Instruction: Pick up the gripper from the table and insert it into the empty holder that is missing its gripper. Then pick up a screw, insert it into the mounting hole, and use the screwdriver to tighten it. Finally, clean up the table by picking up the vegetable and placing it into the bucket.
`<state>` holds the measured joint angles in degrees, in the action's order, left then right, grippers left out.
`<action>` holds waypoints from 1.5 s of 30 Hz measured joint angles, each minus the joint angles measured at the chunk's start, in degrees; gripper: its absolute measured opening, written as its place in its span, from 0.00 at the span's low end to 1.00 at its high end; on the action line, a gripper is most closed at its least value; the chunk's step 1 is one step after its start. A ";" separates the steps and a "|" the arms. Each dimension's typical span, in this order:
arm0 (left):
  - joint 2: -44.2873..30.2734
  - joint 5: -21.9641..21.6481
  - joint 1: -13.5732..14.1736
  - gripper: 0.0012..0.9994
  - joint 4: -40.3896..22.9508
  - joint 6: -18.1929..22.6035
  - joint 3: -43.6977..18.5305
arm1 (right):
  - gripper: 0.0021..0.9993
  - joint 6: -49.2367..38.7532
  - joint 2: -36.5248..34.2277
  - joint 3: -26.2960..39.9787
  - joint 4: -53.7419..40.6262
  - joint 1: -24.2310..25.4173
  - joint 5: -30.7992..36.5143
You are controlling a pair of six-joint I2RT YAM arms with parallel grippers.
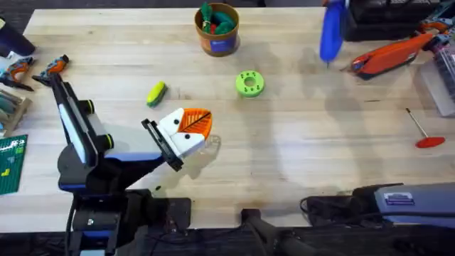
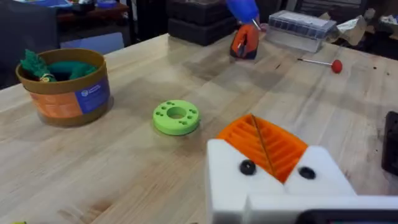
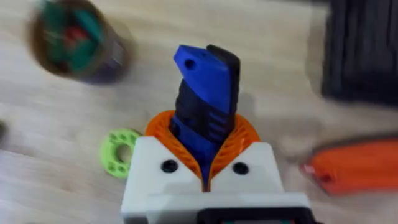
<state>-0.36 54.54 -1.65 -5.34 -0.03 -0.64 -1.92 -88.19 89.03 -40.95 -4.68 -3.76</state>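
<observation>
My right gripper [image 3: 204,134] is shut on the blue screwdriver [image 3: 205,81], which stands up between its orange pads. In the overhead view the screwdriver [image 1: 332,32] hangs blurred over the table's far right. My left gripper [image 1: 193,126] is held up over the table's left middle, and its orange pads [image 2: 264,140] meet with nothing between them. The yellow-green vegetable [image 1: 156,93] lies on the wood just beyond it. The orange-brown bucket [image 1: 217,30] stands at the far middle with green toys inside, and also shows as the bucket [image 2: 65,87]. The loose gripper, the empty holder and the screw are out of view.
A lime-green disc with holes [image 1: 249,83] lies between the bucket and my left gripper. An orange tool [image 1: 387,55], a clear box [image 1: 444,78] and a red-handled rod [image 1: 424,131] sit at the right. Small tools [image 1: 21,67] lie at the left edge.
</observation>
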 joint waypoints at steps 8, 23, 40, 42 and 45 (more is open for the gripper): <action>0.00 -0.11 0.00 0.00 0.02 0.00 0.00 | 0.02 4.01 2.66 6.25 12.24 -6.44 -8.59; 0.00 -0.09 0.00 0.00 0.00 0.00 0.00 | 0.02 7.92 11.09 3.82 24.37 -20.60 -12.23; 0.00 -0.10 0.00 0.00 0.01 0.00 0.00 | 0.02 28.73 15.69 -36.47 89.86 -22.78 -30.36; 0.00 -0.11 0.00 0.00 0.00 0.00 0.00 | 0.02 31.42 15.68 -39.84 96.24 -23.51 -31.23; 0.00 -0.09 0.00 0.00 0.00 0.02 0.00 | 0.02 33.89 14.90 -42.59 101.20 -25.05 -33.12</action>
<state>-0.36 54.46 -1.65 -5.34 -0.01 -0.64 31.97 -73.29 46.44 60.25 -29.74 -36.88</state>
